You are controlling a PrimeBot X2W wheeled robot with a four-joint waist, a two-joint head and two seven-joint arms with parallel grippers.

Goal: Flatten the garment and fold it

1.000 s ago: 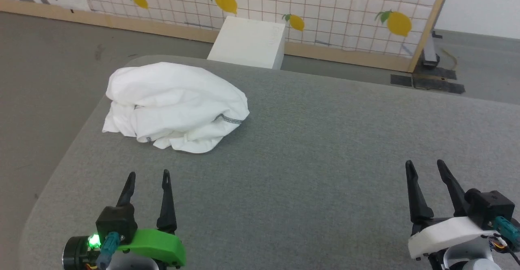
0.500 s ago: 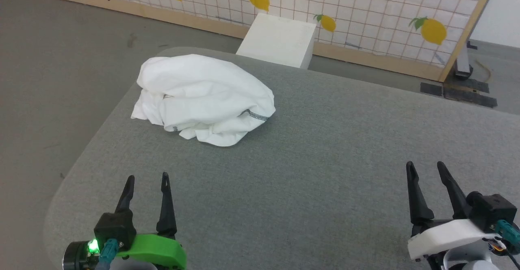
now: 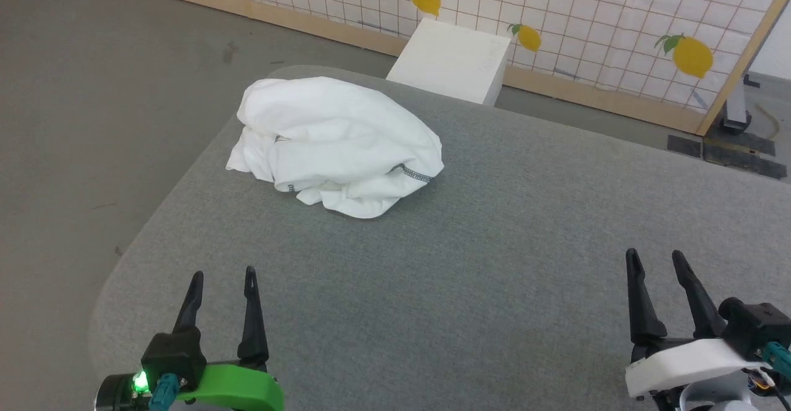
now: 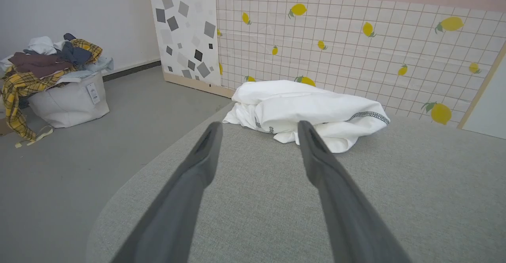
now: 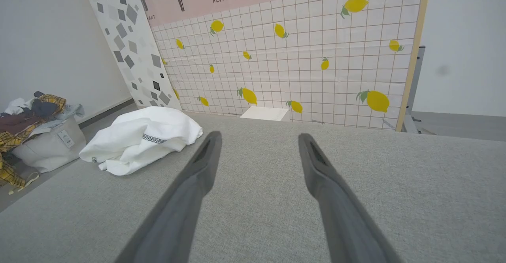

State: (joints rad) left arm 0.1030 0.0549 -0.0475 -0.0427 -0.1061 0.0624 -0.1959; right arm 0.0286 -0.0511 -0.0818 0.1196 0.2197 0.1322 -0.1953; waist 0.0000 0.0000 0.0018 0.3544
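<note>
At eleven o'clock on the worktop (image 3: 494, 256) the garment (image 3: 334, 133) lies bunched, looking soft and light; I'd pinch its stitched hem (image 3: 415, 173). Left gripper (image 3: 224, 271) and right gripper (image 3: 654, 253) are spread, empty.

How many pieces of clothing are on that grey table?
1: the white garment, crumpled near the far left corner of the table. Its folds could hide something smaller.
</note>
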